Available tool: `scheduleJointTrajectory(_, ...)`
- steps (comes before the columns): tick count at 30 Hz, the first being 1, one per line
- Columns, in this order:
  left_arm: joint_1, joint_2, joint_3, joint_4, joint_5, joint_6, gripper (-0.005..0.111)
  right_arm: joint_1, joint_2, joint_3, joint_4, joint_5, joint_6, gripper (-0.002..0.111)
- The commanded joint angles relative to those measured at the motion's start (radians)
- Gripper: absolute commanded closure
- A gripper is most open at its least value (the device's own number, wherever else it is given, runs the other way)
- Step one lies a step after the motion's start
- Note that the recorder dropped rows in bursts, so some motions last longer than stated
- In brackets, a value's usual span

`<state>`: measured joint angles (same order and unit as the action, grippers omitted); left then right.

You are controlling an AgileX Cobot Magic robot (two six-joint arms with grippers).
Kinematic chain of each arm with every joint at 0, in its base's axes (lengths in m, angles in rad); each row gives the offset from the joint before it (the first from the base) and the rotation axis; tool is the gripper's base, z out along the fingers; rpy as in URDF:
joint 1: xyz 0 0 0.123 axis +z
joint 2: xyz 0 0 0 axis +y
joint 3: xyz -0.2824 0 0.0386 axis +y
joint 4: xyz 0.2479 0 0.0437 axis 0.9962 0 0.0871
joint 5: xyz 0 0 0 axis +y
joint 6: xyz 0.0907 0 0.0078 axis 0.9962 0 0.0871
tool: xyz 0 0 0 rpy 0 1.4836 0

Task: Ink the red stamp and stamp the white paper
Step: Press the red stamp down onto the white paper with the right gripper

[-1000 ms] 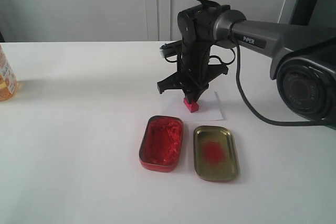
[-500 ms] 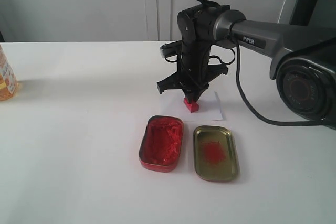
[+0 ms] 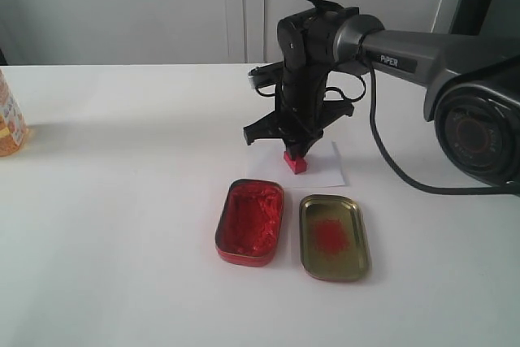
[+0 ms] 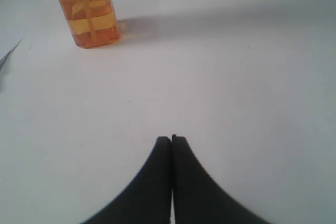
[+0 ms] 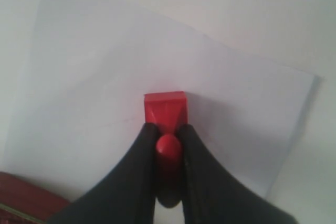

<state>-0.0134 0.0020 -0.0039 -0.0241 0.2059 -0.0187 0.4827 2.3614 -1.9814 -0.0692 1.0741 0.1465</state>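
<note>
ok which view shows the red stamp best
The right wrist view: the red stamp fills the middle of the picture, its knob clamped in the right hand, its base on the white paper. The exterior view shows it small, under that hand. The left wrist view shows none of it.

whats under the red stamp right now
The white paper lies under the red stamp, which the right hand holds by its knob. The stamp's base covers the spot beneath, so any imprint there cannot be seen.
</note>
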Motion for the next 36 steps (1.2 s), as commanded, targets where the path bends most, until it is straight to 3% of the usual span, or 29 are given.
scheduleJointTrajectory(1,0.001,-0.002,0.004,0.0,-0.003,-0.004,0.107,-0.005,-0.026,0.014,0.014,-0.028,-0.005,0.108)
scheduleJointTrajectory(36,0.001,-0.002,0.004,0.0,-0.003,-0.004,0.107,-0.035,-0.046,0.018,0.02,-0.009,-0.011,0.108)
